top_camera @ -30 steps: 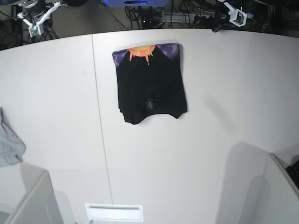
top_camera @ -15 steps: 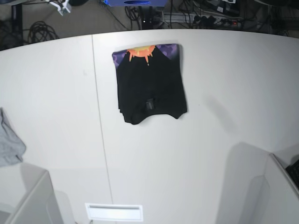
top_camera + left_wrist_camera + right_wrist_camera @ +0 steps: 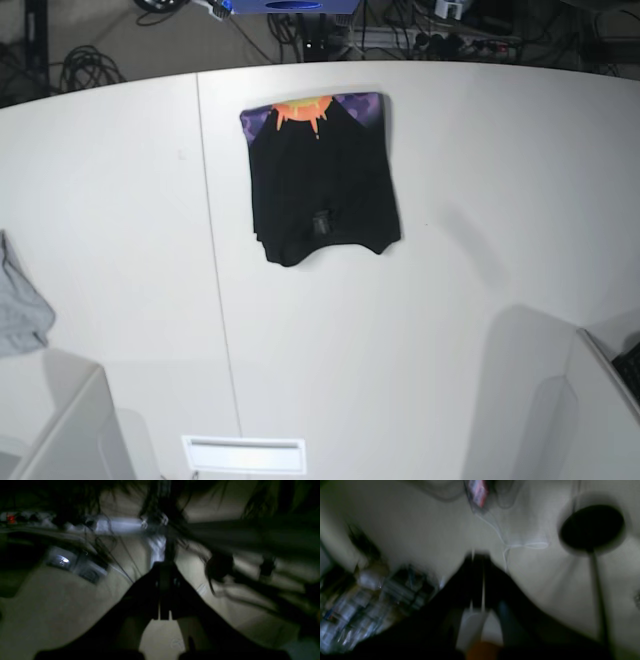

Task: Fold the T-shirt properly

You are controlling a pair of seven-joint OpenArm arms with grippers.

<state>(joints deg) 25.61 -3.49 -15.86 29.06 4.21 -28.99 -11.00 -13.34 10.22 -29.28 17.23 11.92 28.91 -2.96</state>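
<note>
The black T-shirt (image 3: pixel 322 190) lies folded into a compact rectangle on the far middle of the white table (image 3: pixel 420 330). Its purple and orange sun print (image 3: pixel 312 110) shows as a strip along the far edge, and a small label (image 3: pixel 320 222) sits near the front edge. Neither arm reaches over the table in the base view. In the blurred left wrist view my left gripper (image 3: pixel 164 566) is shut on nothing, over floor and cables. The right gripper (image 3: pixel 477 555) is likewise shut and empty above pale floor.
A small light grey cloth (image 3: pixel 18 305) lies at the table's left edge. White panels stand at the front left (image 3: pixel 60 420) and front right (image 3: pixel 600 410). A white slot (image 3: pixel 243 455) sits at the front edge. Cables and power strips (image 3: pixel 460 40) lie beyond the far edge.
Both arms have pulled back past the far edge, almost out of the base view. The folded T-shirt has not moved.
</note>
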